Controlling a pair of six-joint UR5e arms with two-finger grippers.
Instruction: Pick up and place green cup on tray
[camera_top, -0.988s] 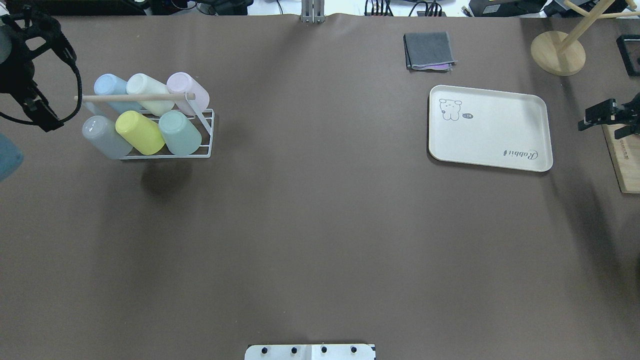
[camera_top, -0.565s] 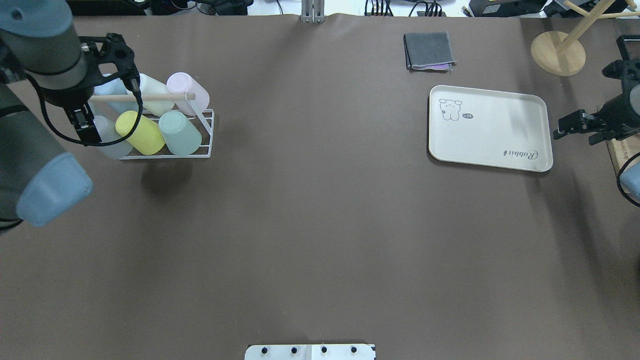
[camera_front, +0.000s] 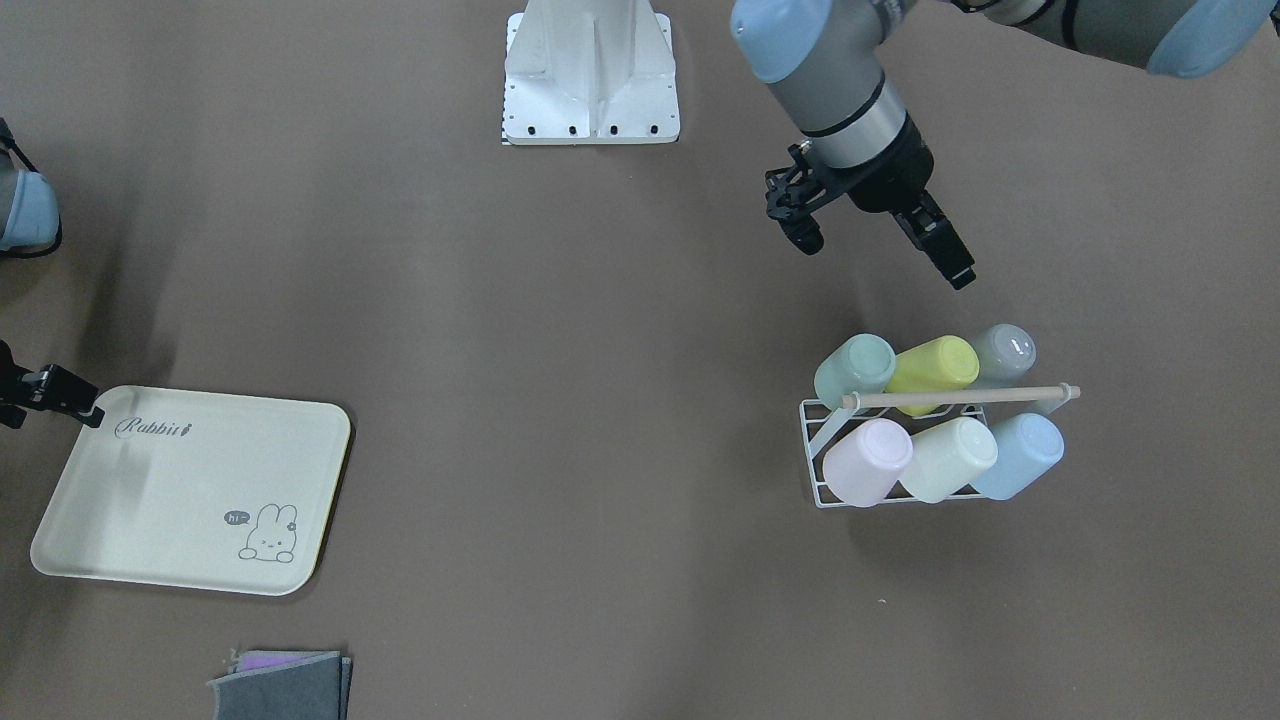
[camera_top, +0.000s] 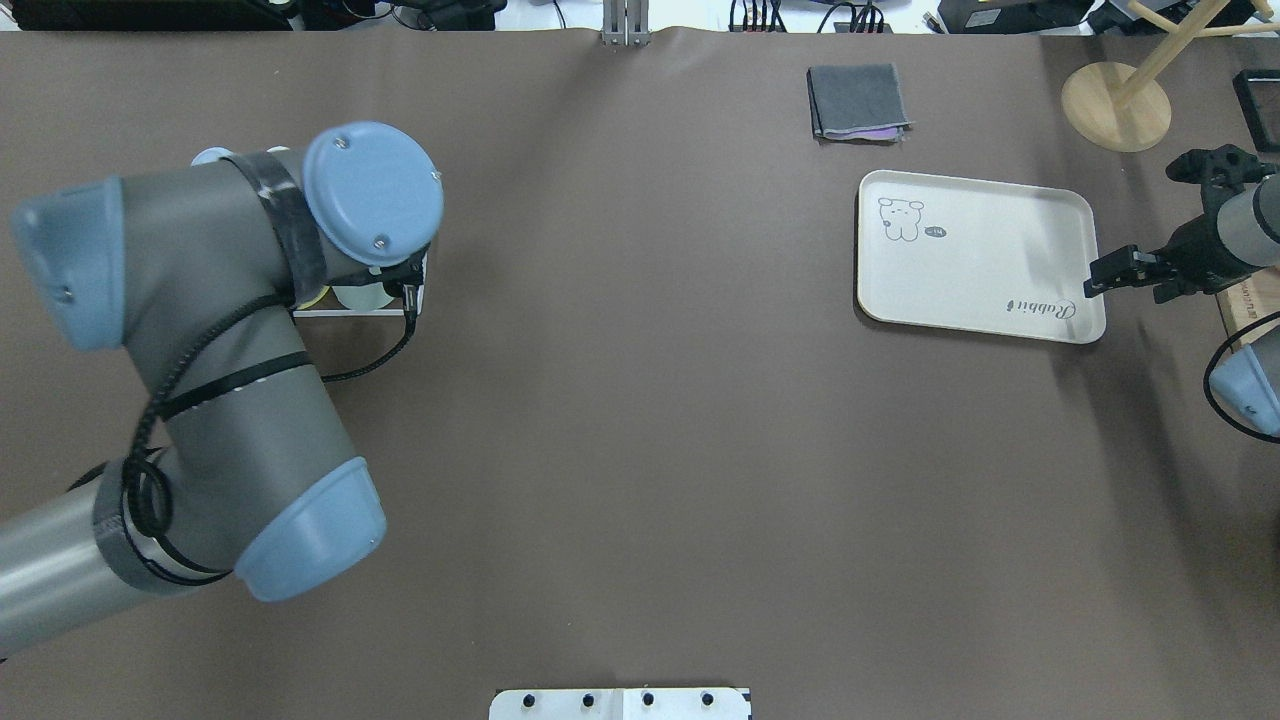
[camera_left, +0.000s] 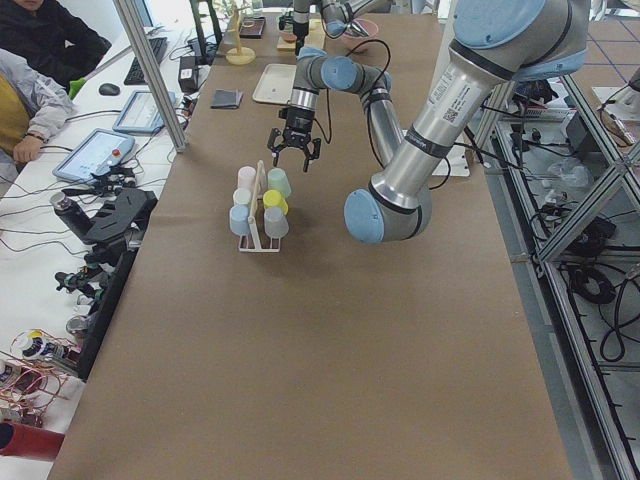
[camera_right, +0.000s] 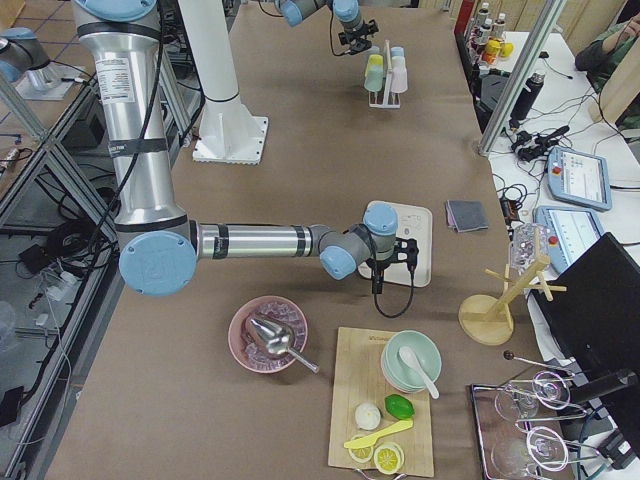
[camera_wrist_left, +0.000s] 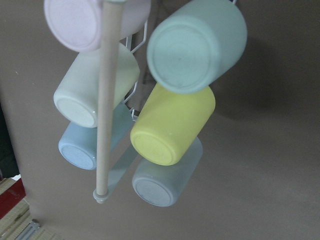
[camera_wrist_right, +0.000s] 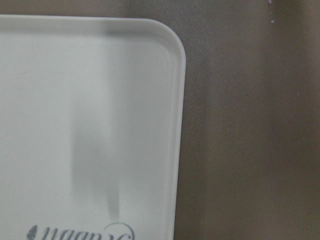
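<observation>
Sideways, mint green cup lodged in the white wire rack, end slot of the row nearest the robot, touching the yellow-green cup. Just short of the rack, left gripper poised, fingers spread and empty; best lowered squarely over the mint body, clear of wooden dowel and neighbours. Far from the rack, cream Rabbit tray bare, right gripper at its corner, open and empty. Underneath, brown table covering; past the rack, operators' desks.

The mint green cup lies tilted, base outward, in a wire rack. The cream rabbit-print tray lies flat on the worktop, well apart.
</observation>
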